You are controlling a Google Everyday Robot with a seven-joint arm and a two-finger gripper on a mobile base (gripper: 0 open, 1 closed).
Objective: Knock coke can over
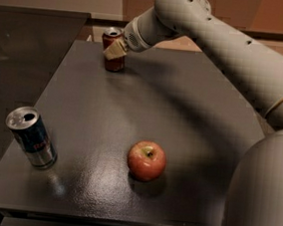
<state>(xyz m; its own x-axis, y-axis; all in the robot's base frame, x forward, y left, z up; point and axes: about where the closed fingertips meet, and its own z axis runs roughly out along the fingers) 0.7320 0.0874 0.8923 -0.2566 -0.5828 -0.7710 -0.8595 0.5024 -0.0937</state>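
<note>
The small red aluminium coke can with a silver top (pixel 114 64) was seen standing upright near the far edge of the dark grey, glossy table (pixel 192 110), towards its left corner. The robot's pale two-finger gripper (pixel 115 50) was held against the upper part of the can's body on the side facing the camera, touching or all but touching it. Whether the gripper was clenched or released could not be told from this view, nor whether the can was grasped.

The long cream-coloured arm (pixel 218 40) was stretched across the table from the right, so that the gripper was brought in high on the can. Such a placement was judged suited to grasping and lifting rather than tipping, since the fingers could close around the can's upper body. The task was judged not yet done, as the can was upright.

A blue-and-silver drink can (pixel 31 137) stood upright near the front left corner, and a red apple (pixel 147 160) lay near the front middle, both well apart from the gripper.
</note>
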